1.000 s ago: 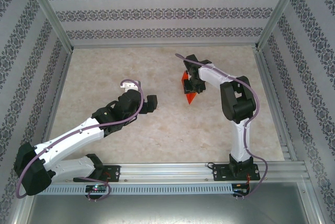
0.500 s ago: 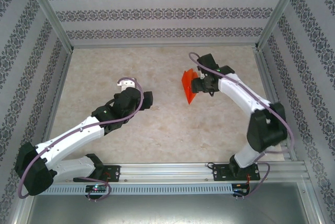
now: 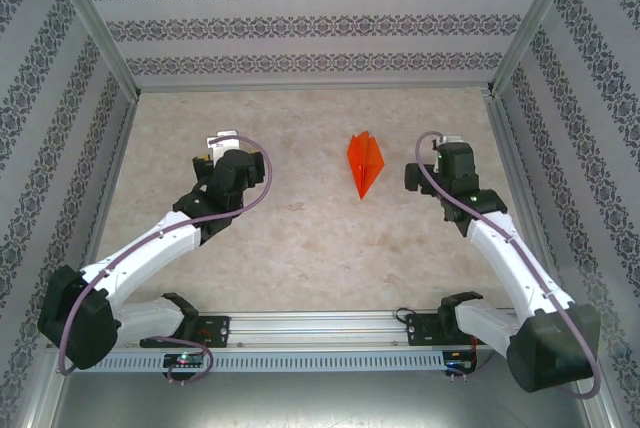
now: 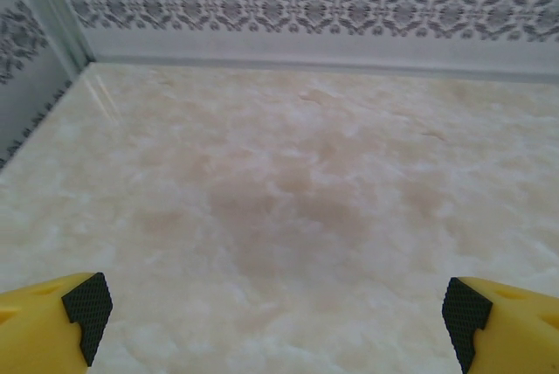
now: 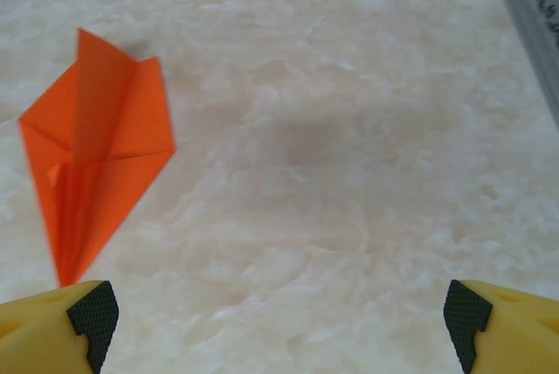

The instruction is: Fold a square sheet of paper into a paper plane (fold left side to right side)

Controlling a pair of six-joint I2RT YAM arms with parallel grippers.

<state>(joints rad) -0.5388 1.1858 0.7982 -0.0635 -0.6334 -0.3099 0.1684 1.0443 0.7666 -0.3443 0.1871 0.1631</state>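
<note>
Out on the marble-patterned table (image 3: pixel 300 248), between the two arms, the orange paper plane (image 3: pixel 365 163) lies with its sharp tip toward the near edge, touched by nothing, while the left hand (image 4: pixel 278 315) and right hand (image 5: pixel 279 315) both gape wide and empty.

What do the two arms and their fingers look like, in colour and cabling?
The left arm and the right arm have white links with black joints and black wrists. A purplish cable runs along each. The fingers are yellow, each with a black textured pad.
</note>
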